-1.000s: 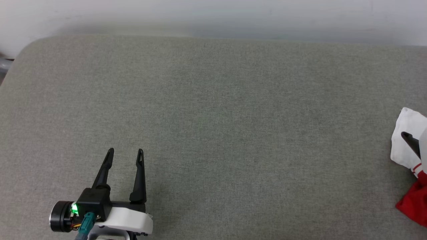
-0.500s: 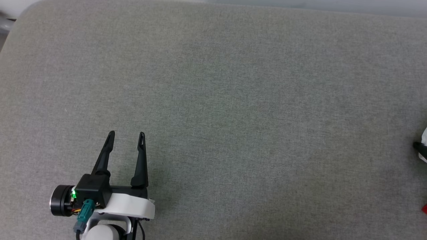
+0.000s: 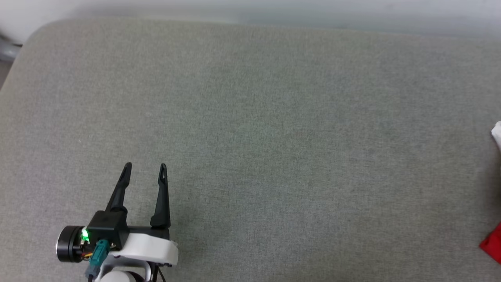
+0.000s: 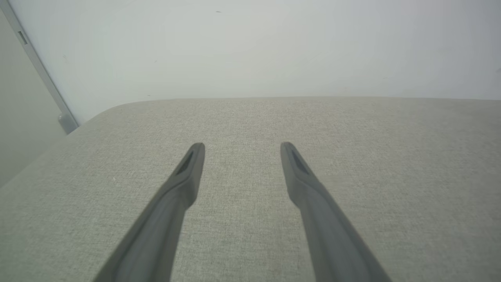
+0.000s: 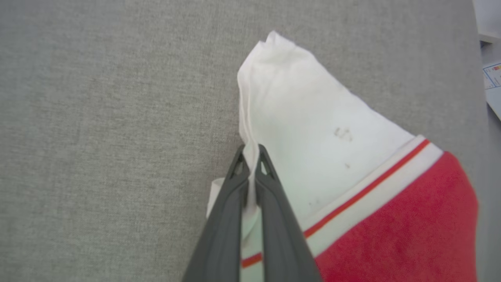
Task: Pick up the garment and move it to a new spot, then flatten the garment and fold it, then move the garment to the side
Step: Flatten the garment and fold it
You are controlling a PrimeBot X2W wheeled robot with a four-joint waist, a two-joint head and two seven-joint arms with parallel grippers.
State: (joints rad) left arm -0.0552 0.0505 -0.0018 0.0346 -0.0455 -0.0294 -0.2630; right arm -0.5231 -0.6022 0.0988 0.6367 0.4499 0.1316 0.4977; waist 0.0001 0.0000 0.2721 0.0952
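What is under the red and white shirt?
The shirt lies on the grey padded surface, which shows beside it. Whatever is right beneath the cloth is covered, so I cannot tell.

**Bare test room with a cloth-topped bench**

A grey fabric-covered work surface (image 3: pixel 250 117) with a rounded corner meets a plain pale wall (image 4: pixel 250 47). A metal strip (image 4: pixel 43 78) edges the wall, and a printed sheet (image 5: pixel 494 76) shows beyond the surface, suggesting a lab.
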